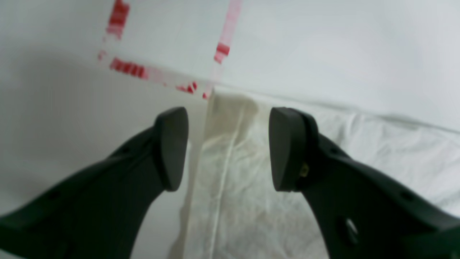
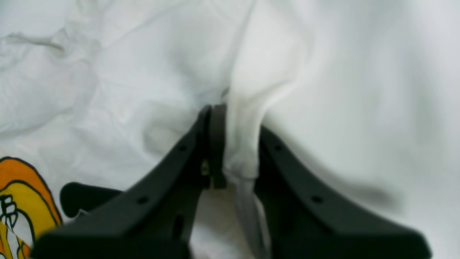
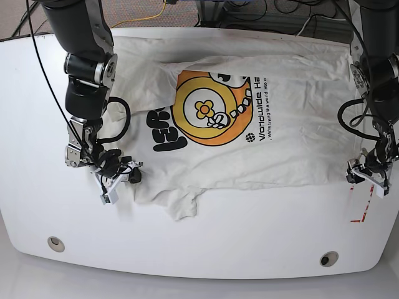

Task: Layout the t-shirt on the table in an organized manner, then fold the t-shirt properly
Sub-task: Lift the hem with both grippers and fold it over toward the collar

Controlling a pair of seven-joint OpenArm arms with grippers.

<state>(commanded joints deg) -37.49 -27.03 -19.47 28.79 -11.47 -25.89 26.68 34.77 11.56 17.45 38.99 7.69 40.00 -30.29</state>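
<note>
The off-white t-shirt (image 3: 249, 124) lay rumpled, graphic up, pinched by the right gripper (image 2: 233, 144); the left gripper (image 1: 228, 149) gaped wide.

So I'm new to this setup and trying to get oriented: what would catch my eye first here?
The orange-and-yellow flower graphic on the off-white t-shirt, spread across the middle of the white table. Then the two black arms at the shirt's ends: the right gripper is pinching a fold of cloth, while the left gripper hangs open over a hem corner beside red tape marks.

Creased cotton t-shirt (image 3: 274, 124), glossy table (image 3: 206, 249)
</note>
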